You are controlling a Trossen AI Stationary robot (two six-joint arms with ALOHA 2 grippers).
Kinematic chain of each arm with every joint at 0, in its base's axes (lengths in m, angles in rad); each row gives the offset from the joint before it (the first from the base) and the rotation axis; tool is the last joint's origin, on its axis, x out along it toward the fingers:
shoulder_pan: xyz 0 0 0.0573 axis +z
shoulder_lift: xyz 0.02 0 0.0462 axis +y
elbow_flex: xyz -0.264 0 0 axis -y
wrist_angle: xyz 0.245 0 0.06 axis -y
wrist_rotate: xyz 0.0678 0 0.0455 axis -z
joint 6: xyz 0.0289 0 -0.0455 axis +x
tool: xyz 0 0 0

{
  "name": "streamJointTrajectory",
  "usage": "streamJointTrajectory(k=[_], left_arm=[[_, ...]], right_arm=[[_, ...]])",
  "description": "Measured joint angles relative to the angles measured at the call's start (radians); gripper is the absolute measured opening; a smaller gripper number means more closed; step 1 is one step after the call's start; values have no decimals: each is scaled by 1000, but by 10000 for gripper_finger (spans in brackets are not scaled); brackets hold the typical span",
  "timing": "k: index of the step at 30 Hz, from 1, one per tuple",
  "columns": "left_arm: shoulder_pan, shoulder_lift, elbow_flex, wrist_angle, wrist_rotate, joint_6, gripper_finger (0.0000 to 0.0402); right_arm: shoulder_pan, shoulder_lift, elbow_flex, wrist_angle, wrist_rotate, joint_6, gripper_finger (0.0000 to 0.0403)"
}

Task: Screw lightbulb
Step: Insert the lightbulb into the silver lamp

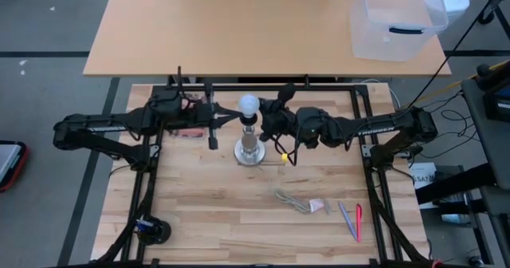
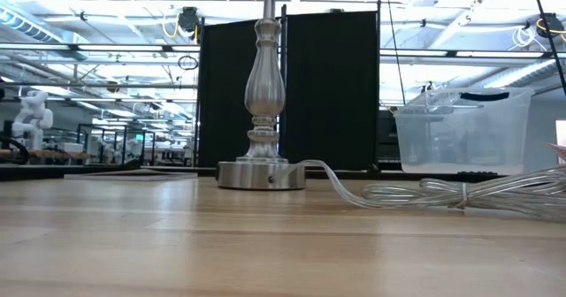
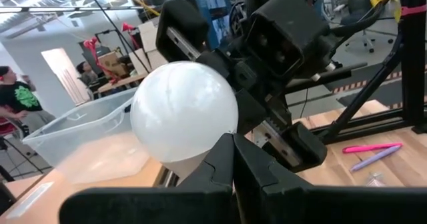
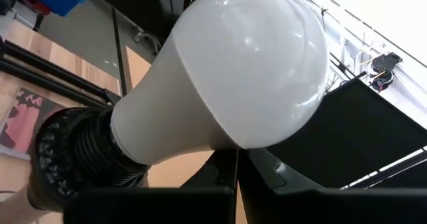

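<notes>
White lightbulb [image 1: 250, 104] seated in socket; both pincers beside.

Place: we are looking at a robotics lab | Evidence: more robot rigs [image 2: 115, 142] are lining the hall | open ceiling trusses [image 2: 97, 49] | plastic bin [image 2: 460, 129] on a workbench [image 1: 239, 29]

From my station I count one lightbulb [image 1: 250, 104], sitting on one lamp stand [image 1: 249, 150]. I have two arms, so two grippers: the left gripper [image 1: 230, 119] and the right gripper [image 1: 268, 118]. I see one coiled cord [image 1: 293, 200], two pens [image 1: 353, 221], one clear plastic bin [image 1: 396, 21], and two tables [image 1: 239, 29].
</notes>
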Motion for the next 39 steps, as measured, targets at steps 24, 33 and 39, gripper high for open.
streamJointTrajectory(k=[24, 33, 39], left_arm=[[74, 5, 0, -76, -101, -65, 2], [48, -45, 0, -94, -90, -71, 2], [11, -88, 0, -100, -70, -52, 2]], right_arm=[[92, 3, 0, -20, 27, -35, 0], [98, 2, 0, -32, 108, -17, 0], [96, 2, 0, -51, 162, 13, 0]])
